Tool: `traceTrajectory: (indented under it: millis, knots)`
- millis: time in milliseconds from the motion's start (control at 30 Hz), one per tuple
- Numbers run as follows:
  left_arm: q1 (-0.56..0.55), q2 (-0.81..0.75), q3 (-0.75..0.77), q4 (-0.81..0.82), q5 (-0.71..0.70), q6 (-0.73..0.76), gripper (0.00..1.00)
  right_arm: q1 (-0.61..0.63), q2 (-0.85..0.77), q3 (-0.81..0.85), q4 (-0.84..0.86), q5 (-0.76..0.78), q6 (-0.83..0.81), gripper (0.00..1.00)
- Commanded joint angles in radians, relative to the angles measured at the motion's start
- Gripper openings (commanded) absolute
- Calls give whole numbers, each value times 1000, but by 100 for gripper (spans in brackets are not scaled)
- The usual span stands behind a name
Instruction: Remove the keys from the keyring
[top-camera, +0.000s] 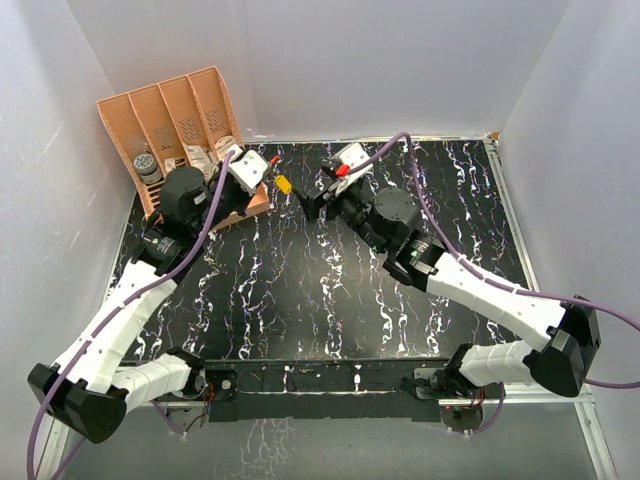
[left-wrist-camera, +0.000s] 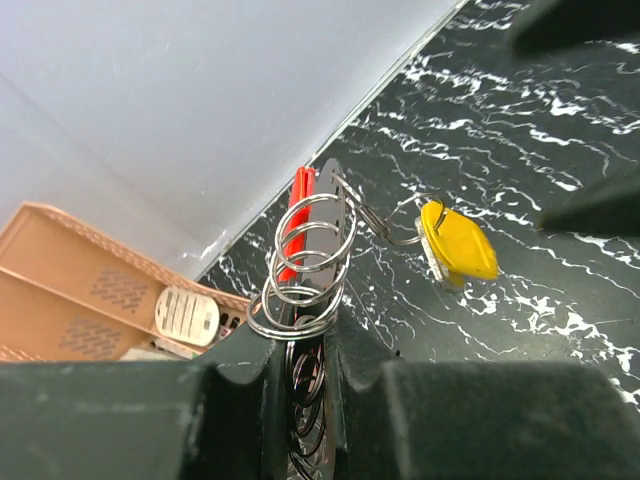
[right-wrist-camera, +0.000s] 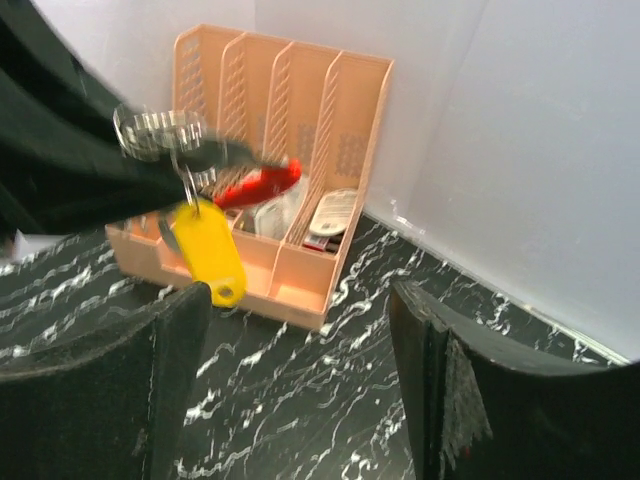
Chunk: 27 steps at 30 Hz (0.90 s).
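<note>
Keyring: stack of thin silvery loops (left-wrist-camera: 305, 262), standing up out of your left gripper (left-wrist-camera: 305, 360), which is clamped on its lower part.
Yellow key: yellow head (left-wrist-camera: 458, 243) hanging off a small wire link (left-wrist-camera: 395, 218) at the side of the stack, in the air; blade not clear.
Red key: only a red sliver (left-wrist-camera: 297, 232) behind the loops in the left wrist view.
Where: you hold the bunch above the far-left part of the desk (top-camera: 330, 290), just in front of the organizer (top-camera: 170, 110).
Right gripper: jaws apart (right-wrist-camera: 300, 390), nothing between them; near the yellow key, and the left wrist view shows a gap.
Around: peach organizer with four slots and small items low in them; white walls (top-camera: 400, 60) on three sides.
In the way: your left gripper's fingers cover the bottom loops.
Views: left wrist is the only view with the loops sharp. Right wrist shows more of the red key, sticking out sideways, but the bunch is blurred. Top shows both arms; the keyring is too fine to see there.
</note>
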Motion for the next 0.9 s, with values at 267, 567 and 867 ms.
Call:
traceTrajectory:
  millis: [267,567,867]
  knots:
    - [-7,-127,-8,71,195,-29,0,2,-99,-239,319,-202,-7,75]
    - [-8,-148,-53,121,211,-48,0,6,-130,-210,390,-352,27,73]
    - [-8,-154,-71,150,226,-78,0,19,-49,-151,458,-379,44,74]
